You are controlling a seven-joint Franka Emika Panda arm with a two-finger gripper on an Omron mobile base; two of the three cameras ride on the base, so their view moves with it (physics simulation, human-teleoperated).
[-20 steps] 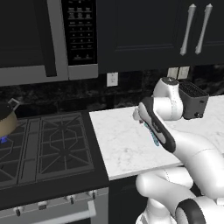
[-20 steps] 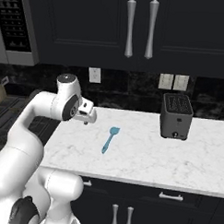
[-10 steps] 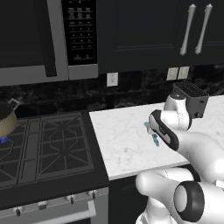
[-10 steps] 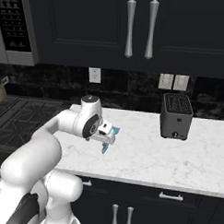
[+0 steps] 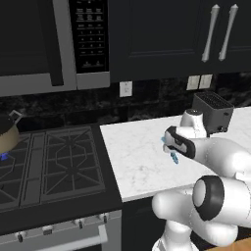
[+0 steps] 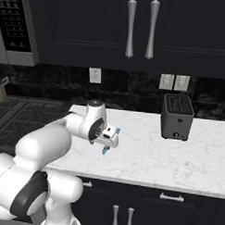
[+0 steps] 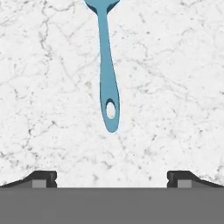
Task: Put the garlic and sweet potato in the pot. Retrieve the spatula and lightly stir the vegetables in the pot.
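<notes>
We judged the spatula-fetching step in hand. The claw (image 7: pixel 112 179) hung over the marble counter (image 7: pixel 175 87), jaws wide apart and empty. The spatula (image 7: pixel 107 83) lay flat just ahead of the fingertips (image 7: pixel 43 178), its handle end with the hanging hole nearest, centred between them, blade farther off. Pot (image 5: pixel 6 137) sat far off on the stove (image 5: pixel 59 166). Next, we reckoned: descend, straddle the handle, close.

The spatula (image 7: pixel 107 74) lies flat on the white marbled counter (image 7: pixel 175 87), its slim handle running down the middle of the view and ending in a rounded tip with an oval hole. The gripper (image 7: pixel 112 178) hangs above with jaws wide apart, holding nothing.
</notes>
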